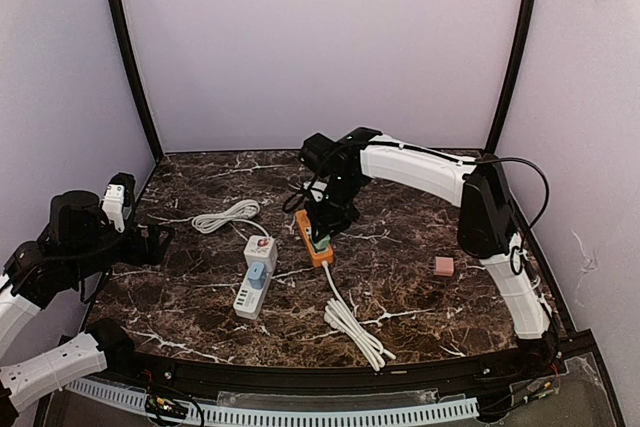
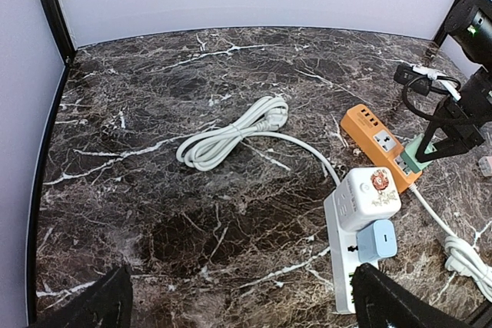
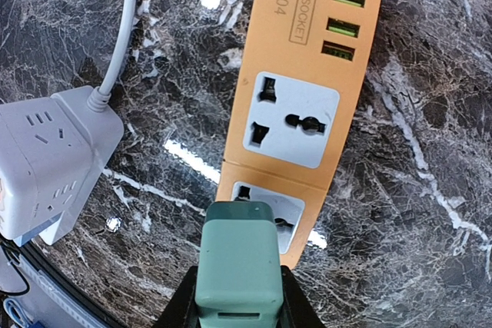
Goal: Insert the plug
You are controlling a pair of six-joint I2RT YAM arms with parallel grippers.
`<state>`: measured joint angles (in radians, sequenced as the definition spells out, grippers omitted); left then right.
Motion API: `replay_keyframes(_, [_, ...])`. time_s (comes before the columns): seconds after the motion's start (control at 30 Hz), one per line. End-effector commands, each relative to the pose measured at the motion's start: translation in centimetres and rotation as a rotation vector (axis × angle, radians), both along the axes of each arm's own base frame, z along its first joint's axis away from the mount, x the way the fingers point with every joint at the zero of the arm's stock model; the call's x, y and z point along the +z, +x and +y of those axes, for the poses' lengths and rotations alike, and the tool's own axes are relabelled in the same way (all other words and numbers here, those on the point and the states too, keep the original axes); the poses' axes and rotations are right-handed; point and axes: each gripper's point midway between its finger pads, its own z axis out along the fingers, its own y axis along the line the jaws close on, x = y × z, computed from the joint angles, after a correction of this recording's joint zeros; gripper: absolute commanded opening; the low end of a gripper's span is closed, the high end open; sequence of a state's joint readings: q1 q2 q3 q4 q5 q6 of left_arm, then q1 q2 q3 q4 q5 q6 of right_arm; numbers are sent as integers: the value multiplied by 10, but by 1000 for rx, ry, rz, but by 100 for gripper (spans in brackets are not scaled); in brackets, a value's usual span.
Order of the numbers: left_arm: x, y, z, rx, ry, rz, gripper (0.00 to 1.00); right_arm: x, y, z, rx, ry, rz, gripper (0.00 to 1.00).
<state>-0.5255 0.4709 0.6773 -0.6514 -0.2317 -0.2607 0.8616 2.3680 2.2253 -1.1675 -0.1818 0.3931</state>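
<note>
While in right fingers, one plug; two strips

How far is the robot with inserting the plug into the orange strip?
Done: the green plug is picked up and gripped in the right tool.
In hand: the plug sits over the socket farther from the USB ports of the orange power strip, partly covering it. Whether its pins have entered is hidden.
Left: pressing it home and releasing.
The left tool is open, off to the side.
</note>
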Motion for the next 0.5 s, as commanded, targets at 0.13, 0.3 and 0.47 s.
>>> replay_keyframes(0.13, [-4, 2, 4, 18, 17, -6, 100, -14, 8, -5, 3, -42, -6, 0])
replay_keyframes(0.3, [-4, 2, 5, 21, 18, -5, 100, -15, 3, -22, 3, -107, -7, 0])
replay_keyframes(0.47, [-4, 2, 5, 24, 17, -6, 100, -12, -8, -44, 6, -169, -5, 0])
